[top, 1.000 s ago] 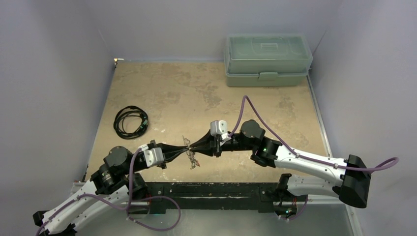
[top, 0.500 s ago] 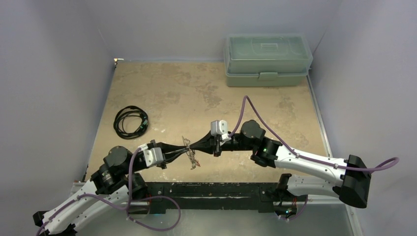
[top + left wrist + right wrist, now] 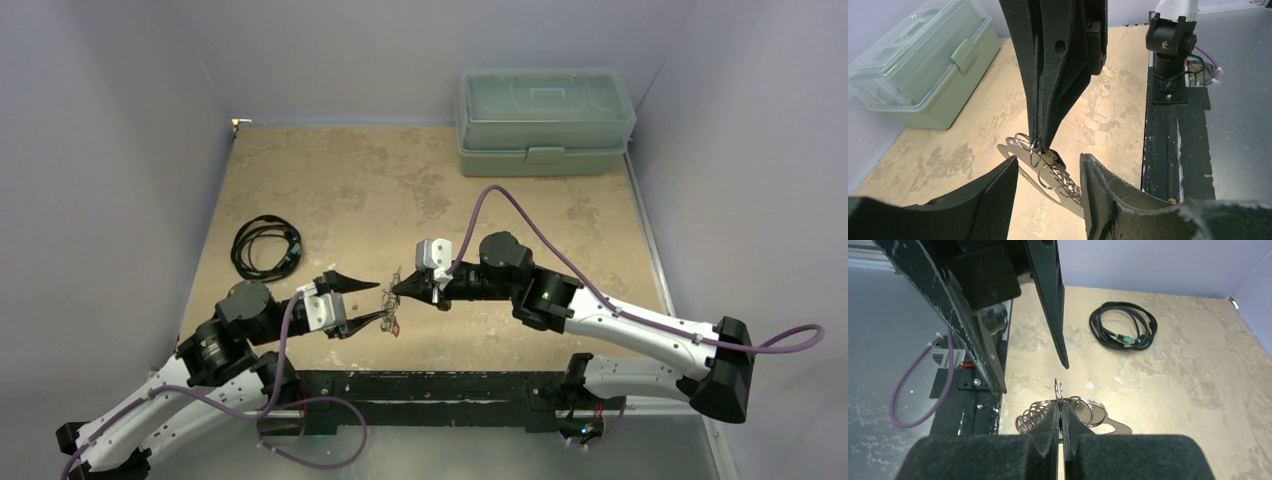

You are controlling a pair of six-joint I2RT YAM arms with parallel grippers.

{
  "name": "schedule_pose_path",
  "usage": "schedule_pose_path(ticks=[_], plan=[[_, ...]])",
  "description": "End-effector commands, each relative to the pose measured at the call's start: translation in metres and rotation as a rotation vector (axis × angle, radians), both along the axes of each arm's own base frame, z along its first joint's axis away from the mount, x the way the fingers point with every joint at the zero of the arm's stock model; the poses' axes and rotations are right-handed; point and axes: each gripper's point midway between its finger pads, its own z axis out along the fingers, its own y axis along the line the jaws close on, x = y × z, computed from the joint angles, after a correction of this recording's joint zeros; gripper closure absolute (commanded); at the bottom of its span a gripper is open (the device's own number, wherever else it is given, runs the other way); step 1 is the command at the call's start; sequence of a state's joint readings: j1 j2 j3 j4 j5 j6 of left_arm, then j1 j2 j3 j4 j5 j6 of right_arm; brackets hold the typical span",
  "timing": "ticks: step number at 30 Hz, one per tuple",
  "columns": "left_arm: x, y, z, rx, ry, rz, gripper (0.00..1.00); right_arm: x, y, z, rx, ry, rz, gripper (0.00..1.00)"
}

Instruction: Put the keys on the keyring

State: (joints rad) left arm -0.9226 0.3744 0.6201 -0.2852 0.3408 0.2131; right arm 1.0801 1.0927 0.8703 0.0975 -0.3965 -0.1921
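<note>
Silvery keyring (image 3: 1113, 426) sits pinched in our right gripper (image 3: 1061, 412); left gripper (image 3: 1048, 165) is spread around it, probably needing a careful pinch next.

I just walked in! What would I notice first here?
Two black grippers meet nose to nose near the table's front edge: the right gripper pinches the silvery keyring, and the left gripper stands open facing it. A green box sits at the far right corner, a black cable coil on the left.

The right gripper's (image 3: 1062, 410) fingers hide the keyring's (image 3: 1113, 427) near part. From above, whether any keys hang on it is too small to tell.
</note>
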Motion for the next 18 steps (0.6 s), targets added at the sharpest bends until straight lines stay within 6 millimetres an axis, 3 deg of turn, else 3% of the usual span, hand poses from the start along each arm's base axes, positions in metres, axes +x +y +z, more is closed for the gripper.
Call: schedule_pose_path(ticks=[1,6,18], plan=[[0.005,0.004,0.014,0.072,-0.05,0.008,0.55,0.011,-0.007,0.014,-0.052,-0.069,-0.054,1.0],[0.008,-0.004,0.015,0.147,-0.041,-0.02,0.7,0.012,-0.015,0.014,-0.102,-0.087,-0.062,1.0],[0.01,-0.022,0.013,0.178,-0.047,-0.088,0.8,0.006,-0.021,0.019,-0.109,-0.101,-0.059,1.0]])
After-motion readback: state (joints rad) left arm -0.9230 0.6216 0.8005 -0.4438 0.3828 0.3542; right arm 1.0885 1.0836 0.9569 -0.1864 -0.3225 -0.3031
